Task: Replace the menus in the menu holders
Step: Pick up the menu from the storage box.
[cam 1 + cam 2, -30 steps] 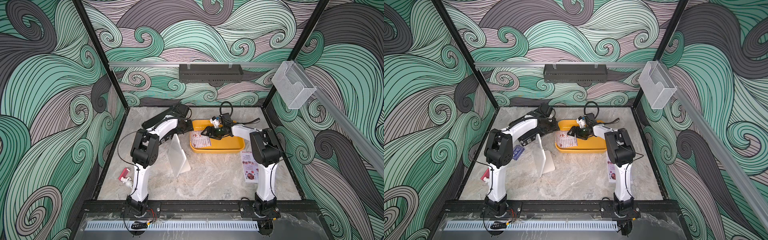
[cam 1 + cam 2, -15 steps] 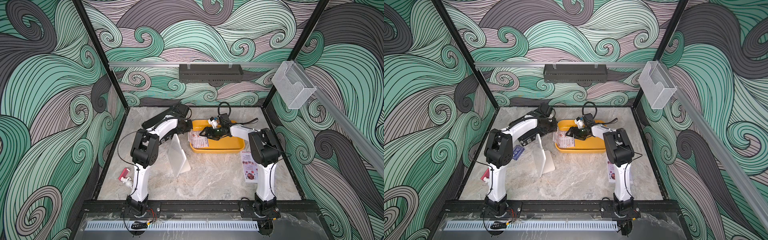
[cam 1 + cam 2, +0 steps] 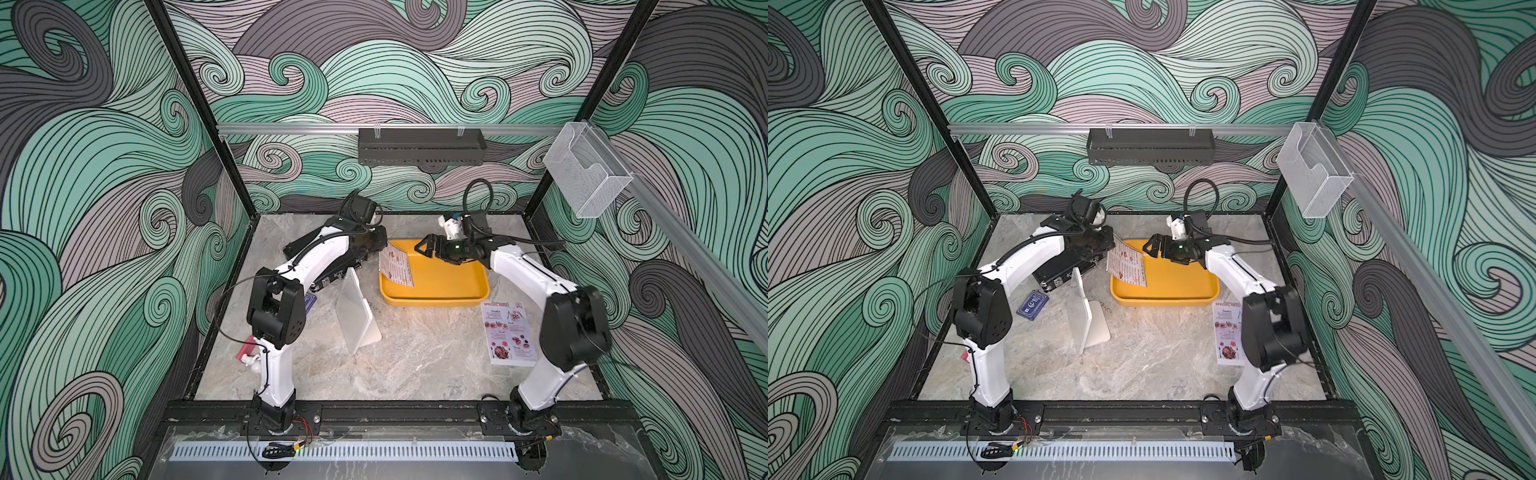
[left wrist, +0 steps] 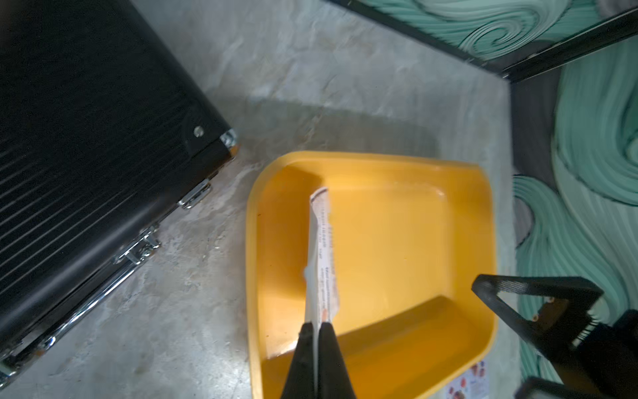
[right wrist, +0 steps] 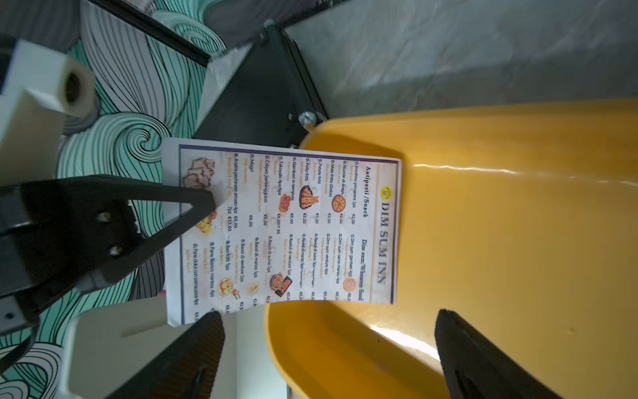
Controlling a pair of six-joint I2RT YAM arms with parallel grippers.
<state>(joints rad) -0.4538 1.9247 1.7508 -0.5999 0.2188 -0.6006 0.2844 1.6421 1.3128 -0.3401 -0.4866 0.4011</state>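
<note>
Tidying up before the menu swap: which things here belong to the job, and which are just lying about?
Job: DIM SUM INN menu, held by left pincer; pink menu; stand.
Lying about: tray, black case, blue card, wall box, rack.

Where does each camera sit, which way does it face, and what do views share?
Top views: high at the front, looking down and back over the whole table; left arm, right arm whole.
Left wrist: on that arm, looking along the left gripper, shut on the DIM SUM INN menu, edge-on over the yellow tray.
Right wrist: on that arm, looking past the open right gripper at the menu's printed face.
Shared: both wrist views show menu, tray, black case, the opposite gripper.
</note>
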